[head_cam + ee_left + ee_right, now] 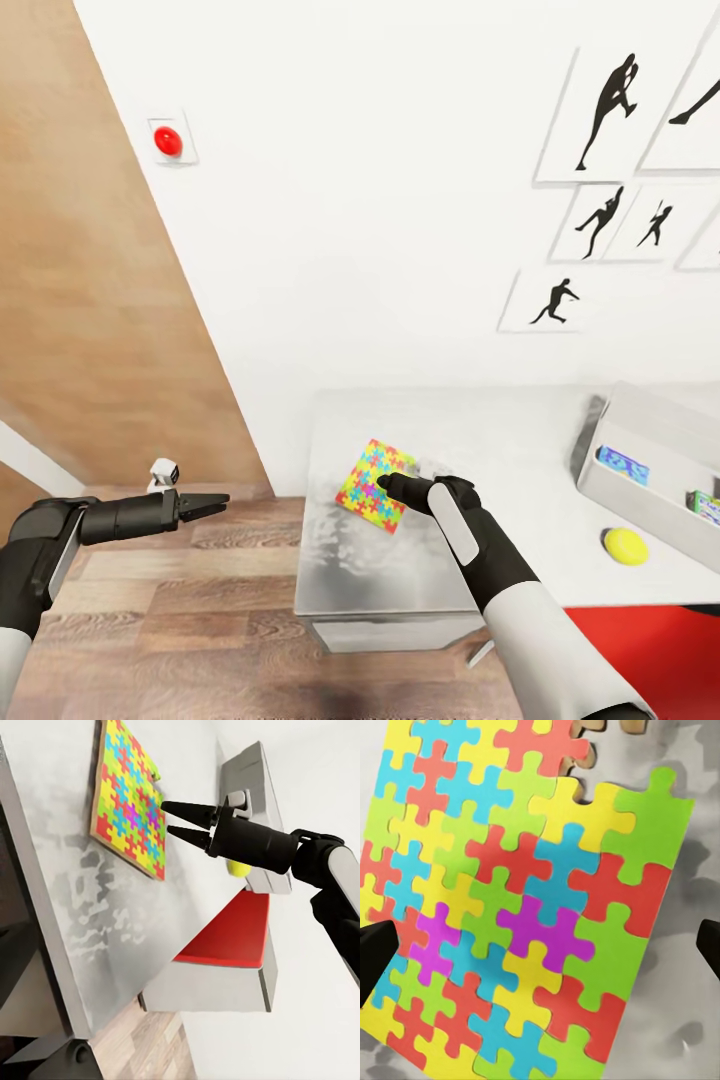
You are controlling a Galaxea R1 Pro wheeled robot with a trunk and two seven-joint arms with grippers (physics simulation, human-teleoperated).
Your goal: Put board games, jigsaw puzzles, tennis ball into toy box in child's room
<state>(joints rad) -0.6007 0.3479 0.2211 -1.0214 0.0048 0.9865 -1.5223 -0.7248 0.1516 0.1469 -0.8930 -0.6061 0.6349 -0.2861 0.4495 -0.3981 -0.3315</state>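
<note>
Table [520, 440]: grey-white top, standing against the white wall, carrying every task item now in sight.
Toy box [650, 470]: grey open bin, sitting at the table's right end; two boxed games are lying inside, one with a blue face [624, 464] and one with a green face [707, 507].
Right arm: reaching over the table from the near side. Right gripper [385, 487] is hovering above the puzzle, jaws spread; in the right wrist view the left fingertip is over the puzzle and the right one is beyond its edge, and I cannot tell whether they are touching it.
Left arm: extending over the wood floor, well apart from the table. Left gripper [215, 503] is grasping nothing, its fingers showing near together.
Jigsaw puzzle [374, 485]: multicoloured square, lying flat near the table's left end.
Tennis ball [625, 546]: yellow-green, resting on the table just in front of the toy box.
</note>
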